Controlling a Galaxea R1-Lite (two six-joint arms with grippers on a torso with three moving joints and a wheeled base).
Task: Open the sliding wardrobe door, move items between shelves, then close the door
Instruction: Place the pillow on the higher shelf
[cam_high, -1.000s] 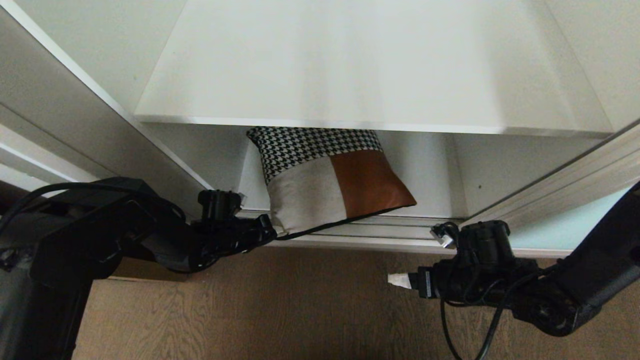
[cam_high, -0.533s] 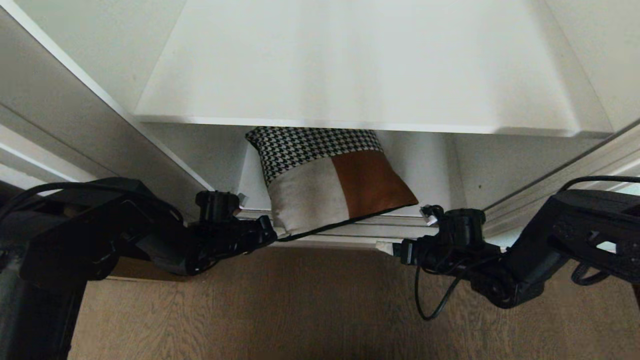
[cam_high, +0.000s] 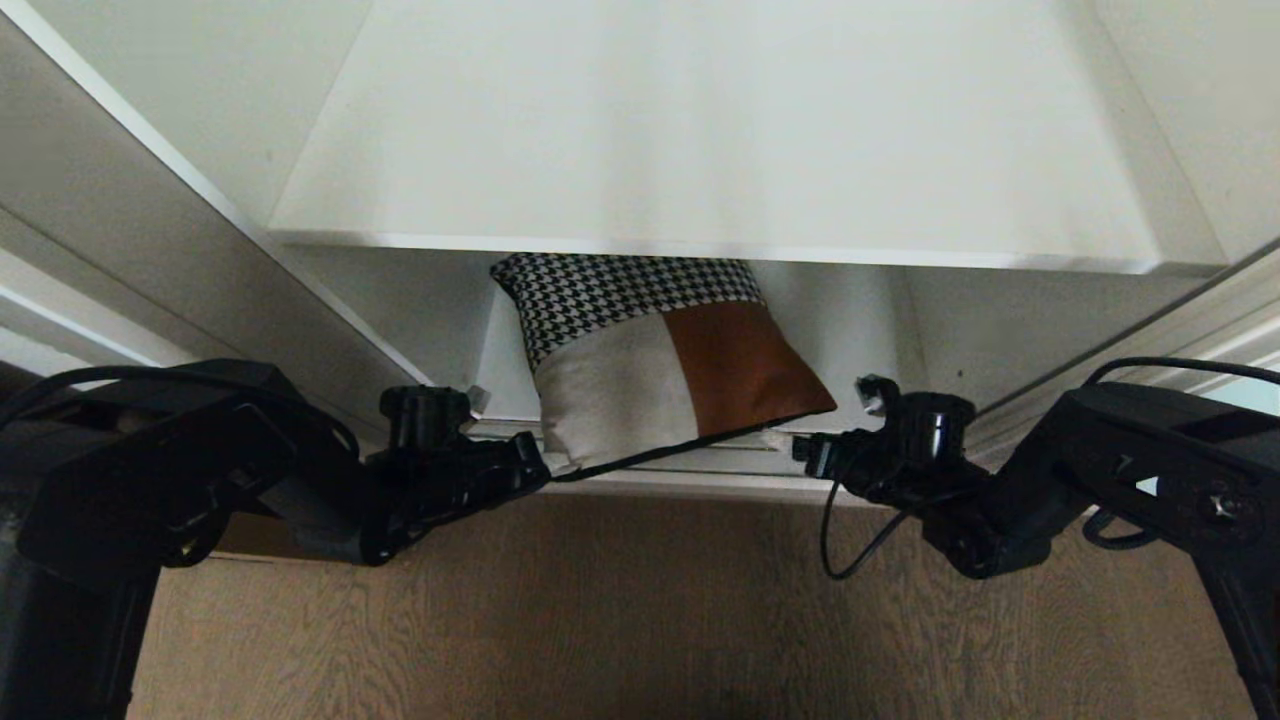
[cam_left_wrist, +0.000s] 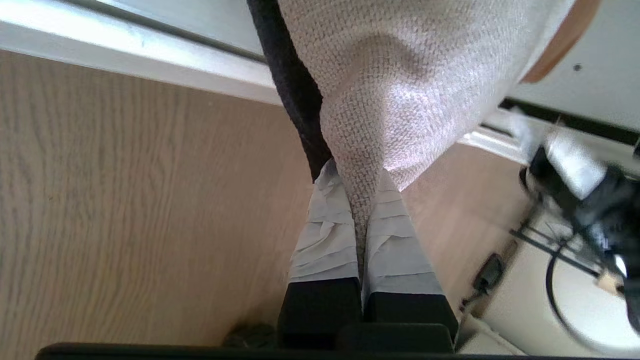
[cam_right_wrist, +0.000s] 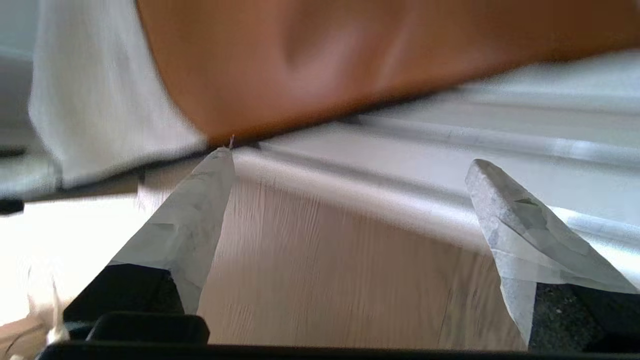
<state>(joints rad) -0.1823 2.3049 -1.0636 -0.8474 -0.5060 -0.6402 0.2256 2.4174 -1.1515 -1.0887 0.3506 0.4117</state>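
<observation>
The cushion (cam_high: 660, 370) leans in the compartment under the wide white shelf (cam_high: 700, 130), houndstooth strip uppermost, its lower edge hanging over the door track (cam_high: 700, 470). My left gripper (cam_high: 545, 468) is shut on its lower left beige corner; in the left wrist view that gripper (cam_left_wrist: 356, 177) pinches the woven fabric (cam_left_wrist: 400, 75) beside the dark back. My right gripper (cam_high: 800, 447) stands open just below the rust-brown corner. In the right wrist view that gripper (cam_right_wrist: 350, 160) holds nothing, and one fingertip (cam_right_wrist: 220, 160) sits right under the rust patch (cam_right_wrist: 325, 60). The sliding wardrobe door (cam_high: 1150, 335) is pushed to the right.
Wood-grain floor (cam_high: 640, 620) lies in front of the wardrobe. A white side wall (cam_high: 150, 200) bounds the opening on the left. A loose cable (cam_high: 850, 550) hangs below my right wrist.
My right arm has swung left and up from over the floor to the cushion's rust-brown corner. The left gripper has kept its hold on the beige corner; the cushion has barely shifted.
</observation>
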